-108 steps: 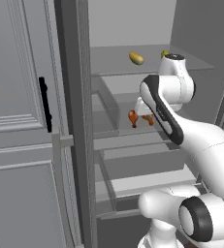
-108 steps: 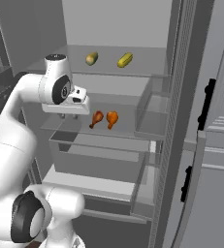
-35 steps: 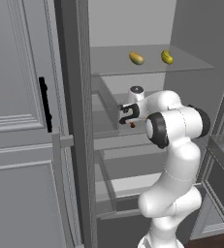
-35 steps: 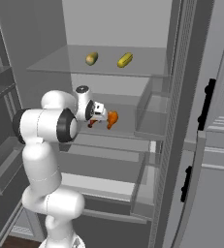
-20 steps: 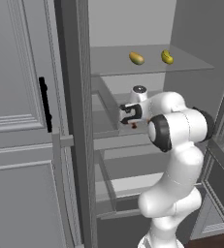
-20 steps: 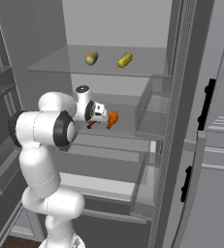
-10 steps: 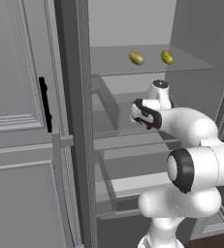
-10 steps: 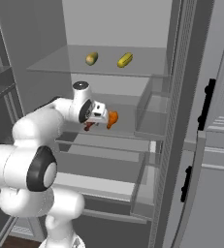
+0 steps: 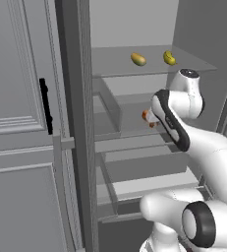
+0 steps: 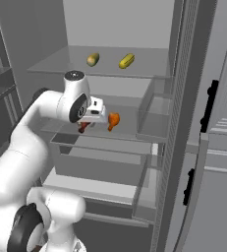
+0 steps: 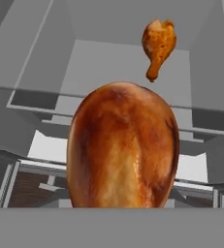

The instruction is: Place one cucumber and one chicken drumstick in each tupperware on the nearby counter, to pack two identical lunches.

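Two chicken drumsticks are in play. In the hand view one chicken drumstick (image 11: 123,147) sits right up against the lens, its lower end cut off by the frame; the fingertips are hidden behind it, so the grip cannot be read there. In the right base view the gripper (image 10: 84,125) shows a dark red-brown bit at its tip, the rest masked by the hand, and it appears clamped on that drumstick. The second drumstick (image 10: 113,120) lies just to its right on the glass shelf (image 10: 129,129). Two yellowish items (image 10: 93,59) rest on the shelf above. The fridge door (image 9: 16,123) stands at far left of the left base view
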